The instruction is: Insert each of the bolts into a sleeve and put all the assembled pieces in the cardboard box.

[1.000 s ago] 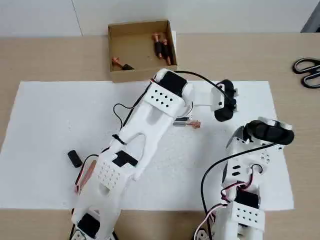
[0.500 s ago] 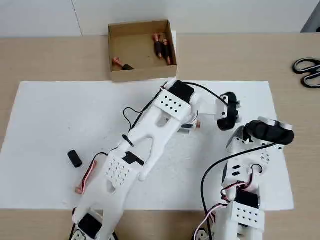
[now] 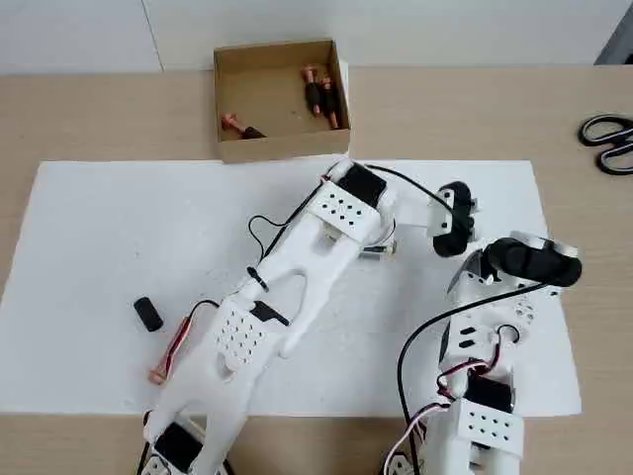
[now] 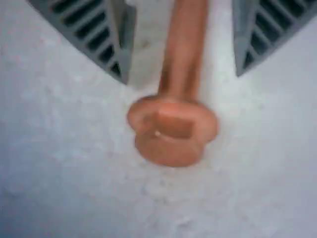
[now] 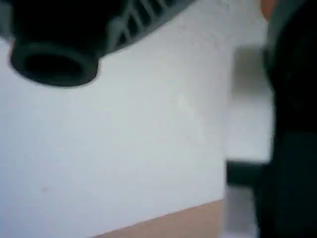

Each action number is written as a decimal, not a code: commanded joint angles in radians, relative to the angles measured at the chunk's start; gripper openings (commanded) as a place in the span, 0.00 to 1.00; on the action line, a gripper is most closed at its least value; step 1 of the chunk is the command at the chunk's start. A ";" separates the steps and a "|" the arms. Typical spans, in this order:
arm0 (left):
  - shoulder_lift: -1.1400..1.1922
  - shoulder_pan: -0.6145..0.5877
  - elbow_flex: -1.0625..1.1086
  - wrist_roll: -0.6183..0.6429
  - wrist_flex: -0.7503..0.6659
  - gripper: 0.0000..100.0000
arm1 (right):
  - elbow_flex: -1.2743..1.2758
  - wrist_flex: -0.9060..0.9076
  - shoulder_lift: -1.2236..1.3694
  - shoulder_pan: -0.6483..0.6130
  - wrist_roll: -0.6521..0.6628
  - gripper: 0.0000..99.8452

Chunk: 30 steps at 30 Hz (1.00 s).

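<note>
We see the left pincer low over the white foam sheet, its 2 grey ribbed fingers apart on either side of a copper-coloured bolt, not gripping it. This bolt lies flat near the middle of the sheet. Its long axis runs in between the fingers, and its slotted head points out towards the wrist camera.

The right pincer is clamped on a black cylindrical sleeve, held off the sheet with its open bore facing that arm's camera.

On the sheet's left part a second black sleeve and a second copper bolt lie loose. That bolt slants, head towards the near edge.

The cardboard box stands on the wooden desk just beyond the sheet and holds 3 assembled pieces.
</note>
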 commanded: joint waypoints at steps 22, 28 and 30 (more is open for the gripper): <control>0.006 -0.072 -0.110 0.012 -0.009 0.01 | 0.009 0.001 -0.019 0.005 -0.006 0.00; -0.095 -0.196 -0.447 0.224 0.121 0.01 | 0.008 -0.005 -0.019 -0.012 -0.005 0.00; -0.140 -0.209 -0.545 0.290 0.207 0.01 | 0.008 -0.005 -0.019 -0.059 0.000 0.00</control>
